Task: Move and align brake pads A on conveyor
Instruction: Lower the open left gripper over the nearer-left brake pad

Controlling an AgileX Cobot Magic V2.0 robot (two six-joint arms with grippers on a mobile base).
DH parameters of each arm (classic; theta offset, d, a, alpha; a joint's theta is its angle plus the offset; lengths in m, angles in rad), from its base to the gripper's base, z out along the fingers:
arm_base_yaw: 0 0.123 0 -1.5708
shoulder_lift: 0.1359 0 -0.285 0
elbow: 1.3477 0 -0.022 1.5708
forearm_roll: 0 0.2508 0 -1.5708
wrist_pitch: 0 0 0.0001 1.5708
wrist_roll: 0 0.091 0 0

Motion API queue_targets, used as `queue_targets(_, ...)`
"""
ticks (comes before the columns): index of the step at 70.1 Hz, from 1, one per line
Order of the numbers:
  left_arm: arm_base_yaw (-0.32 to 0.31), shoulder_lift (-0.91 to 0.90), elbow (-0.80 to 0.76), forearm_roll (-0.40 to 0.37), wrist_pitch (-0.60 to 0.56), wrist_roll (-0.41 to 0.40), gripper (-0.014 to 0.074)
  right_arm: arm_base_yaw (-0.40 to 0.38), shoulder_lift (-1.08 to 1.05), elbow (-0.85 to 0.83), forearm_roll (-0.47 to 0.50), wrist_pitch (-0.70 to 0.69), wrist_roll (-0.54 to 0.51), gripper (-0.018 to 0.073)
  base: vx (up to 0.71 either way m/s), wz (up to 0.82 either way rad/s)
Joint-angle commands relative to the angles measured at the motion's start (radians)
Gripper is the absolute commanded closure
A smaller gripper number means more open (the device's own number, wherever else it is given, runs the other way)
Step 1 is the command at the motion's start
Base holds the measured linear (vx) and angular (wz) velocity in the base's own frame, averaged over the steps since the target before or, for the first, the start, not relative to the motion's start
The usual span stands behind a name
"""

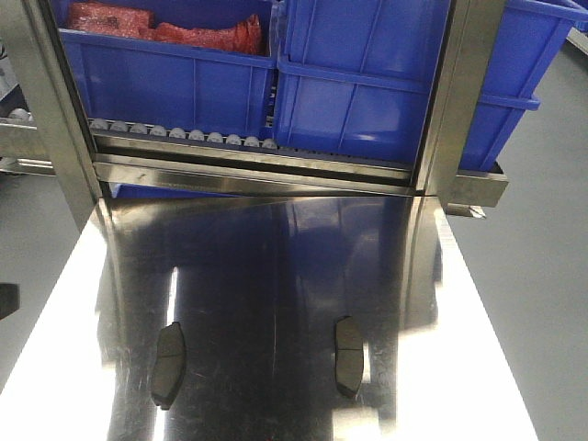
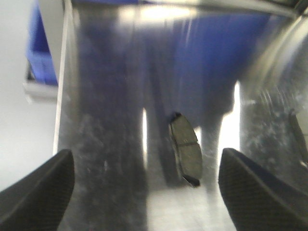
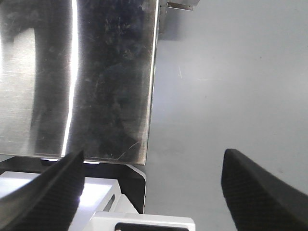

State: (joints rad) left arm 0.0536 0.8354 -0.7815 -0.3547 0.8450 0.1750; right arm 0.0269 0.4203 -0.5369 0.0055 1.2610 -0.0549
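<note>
Pads (image 1: 168, 364) on steel tabletop (image 1: 276, 266); grey floor (image 1: 551, 294).

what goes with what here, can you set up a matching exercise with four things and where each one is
1 left brake pad
2 red bags
3 rollers
4 right tool

a inside a blue bin
b flat on the steel tabletop
c in a row under the bins
d open, at the tabletop's corner over grey floor

Pairs: 1-b, 2-a, 3-c, 4-d
</note>
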Motion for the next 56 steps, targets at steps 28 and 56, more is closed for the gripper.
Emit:
queue_targets(28, -0.253, 0.523, -0.313, 0.119, 0.078, -0.272, 0.0011, -0.004, 0.011, -0.026, -0.005, 0.017, -0.008, -0.0006, 0.0, 0.0)
queue_targets(56, -0.48, 0.884, -0.556, 0.278, 0.263, -0.593, 0.0011, -0.004, 0.011, -0.026, -0.005, 0.017, -0.008, -0.0006, 0.0, 0.0)
